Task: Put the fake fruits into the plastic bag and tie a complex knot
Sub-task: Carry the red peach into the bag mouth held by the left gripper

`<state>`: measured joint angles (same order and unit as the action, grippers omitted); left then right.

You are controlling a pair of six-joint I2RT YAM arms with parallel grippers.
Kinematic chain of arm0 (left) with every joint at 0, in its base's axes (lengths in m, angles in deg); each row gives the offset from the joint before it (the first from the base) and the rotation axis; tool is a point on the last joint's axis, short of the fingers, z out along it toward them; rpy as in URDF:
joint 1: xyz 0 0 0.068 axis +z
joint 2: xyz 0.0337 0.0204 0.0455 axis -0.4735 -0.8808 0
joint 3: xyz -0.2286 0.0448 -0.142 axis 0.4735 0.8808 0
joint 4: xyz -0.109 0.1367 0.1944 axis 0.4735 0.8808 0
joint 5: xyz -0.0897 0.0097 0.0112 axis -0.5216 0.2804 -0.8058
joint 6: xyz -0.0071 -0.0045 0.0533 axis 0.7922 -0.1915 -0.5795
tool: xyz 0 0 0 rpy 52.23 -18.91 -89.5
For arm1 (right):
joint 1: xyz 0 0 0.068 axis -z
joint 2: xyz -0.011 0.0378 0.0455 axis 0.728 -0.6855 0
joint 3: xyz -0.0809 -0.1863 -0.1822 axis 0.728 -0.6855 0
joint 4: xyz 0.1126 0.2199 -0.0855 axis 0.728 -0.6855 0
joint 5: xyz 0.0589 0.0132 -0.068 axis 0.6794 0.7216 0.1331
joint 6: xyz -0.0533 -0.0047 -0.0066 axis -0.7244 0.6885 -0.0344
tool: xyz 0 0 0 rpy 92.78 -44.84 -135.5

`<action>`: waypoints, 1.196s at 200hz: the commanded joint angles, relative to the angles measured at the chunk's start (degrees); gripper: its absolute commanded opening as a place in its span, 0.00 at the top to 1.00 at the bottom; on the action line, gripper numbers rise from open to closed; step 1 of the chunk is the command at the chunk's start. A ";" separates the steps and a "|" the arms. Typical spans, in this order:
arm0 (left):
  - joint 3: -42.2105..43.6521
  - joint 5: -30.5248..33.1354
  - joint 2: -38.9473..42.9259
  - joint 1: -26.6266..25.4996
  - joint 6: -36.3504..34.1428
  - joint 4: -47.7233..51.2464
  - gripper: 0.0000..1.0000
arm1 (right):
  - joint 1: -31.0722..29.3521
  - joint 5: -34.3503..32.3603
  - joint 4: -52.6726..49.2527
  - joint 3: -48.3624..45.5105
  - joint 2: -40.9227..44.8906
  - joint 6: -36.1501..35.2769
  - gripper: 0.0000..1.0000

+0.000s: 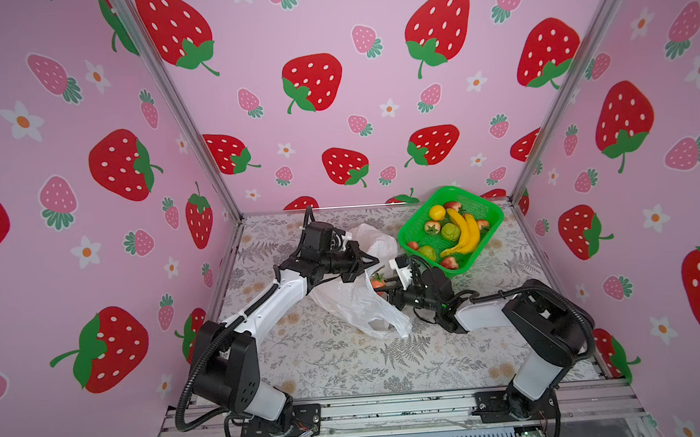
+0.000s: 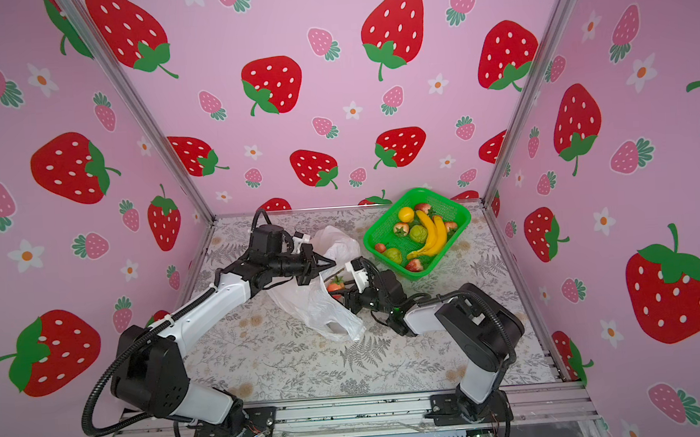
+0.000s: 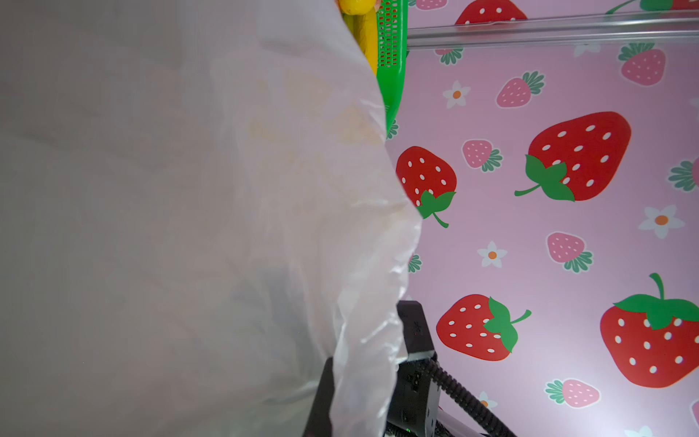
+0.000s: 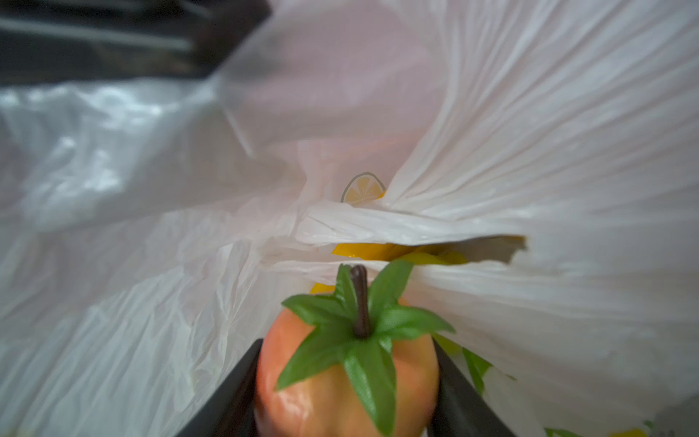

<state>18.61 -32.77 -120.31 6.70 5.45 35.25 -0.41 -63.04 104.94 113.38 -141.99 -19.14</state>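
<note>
Orange fruit (image 4: 340, 382) sits clamped in our right gripper (image 4: 346, 382) at the bag (image 1: 361, 302) mouth; left gripper (image 1: 374, 261), shut, seems to pinch the bag's rim; other fruits (image 1: 461, 231) wait in the basket (image 1: 485, 207).

No readable text, label, brand or number shows in any view; the plastic bag (image 4: 529, 132) bears only a printed lemon-slice picture, no lettering.

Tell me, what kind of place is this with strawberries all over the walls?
Probably a robot test booth, not a kitchen: two robot arms bolted to a metal rail, strawberry-print walls boxing in a small table, and toy fruit in a green basket beside a plastic bag.
</note>
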 commanded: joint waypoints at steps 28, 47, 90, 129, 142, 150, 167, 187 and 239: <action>-3.32 -1.98 -0.46 3.68 -5.93 4.48 0.96 | -4.05 -0.35 0.51 -3.21 1.02 -0.35 0.46; -3.82 -1.95 -0.88 4.00 -6.71 5.18 0.96 | -5.86 -1.28 -0.36 -3.96 1.17 -1.97 0.46; -3.34 -3.35 -2.26 4.05 -5.50 3.91 0.95 | -6.90 -3.33 2.55 2.72 -5.95 0.77 0.46; -2.82 -3.12 -1.75 4.12 -5.34 3.27 0.96 | -6.92 -6.86 3.47 10.83 -11.81 4.75 0.45; -2.49 -3.10 -1.62 4.23 -5.05 2.68 0.96 | -6.98 -8.10 2.56 13.05 -12.97 5.97 0.42; -2.30 -3.14 -1.56 4.28 -4.99 2.30 0.95 | -6.92 -9.70 1.77 14.31 -13.71 7.24 0.41; -2.12 -3.13 -1.46 4.67 -4.71 2.06 0.96 | -6.92 -13.29 0.62 15.91 -14.71 9.66 0.40; -2.03 -2.97 -1.04 5.63 -4.86 2.05 0.95 | -6.92 -16.43 -3.74 17.67 -15.61 10.63 0.37; -1.94 -2.60 0.12 8.02 -5.04 2.31 0.96 | -6.84 -18.99 -9.96 18.59 -17.67 10.42 0.37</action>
<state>17.17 -34.24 -122.05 13.76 0.36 36.91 -7.36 -78.47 98.12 131.48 -157.96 -10.53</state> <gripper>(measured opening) 0.049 0.637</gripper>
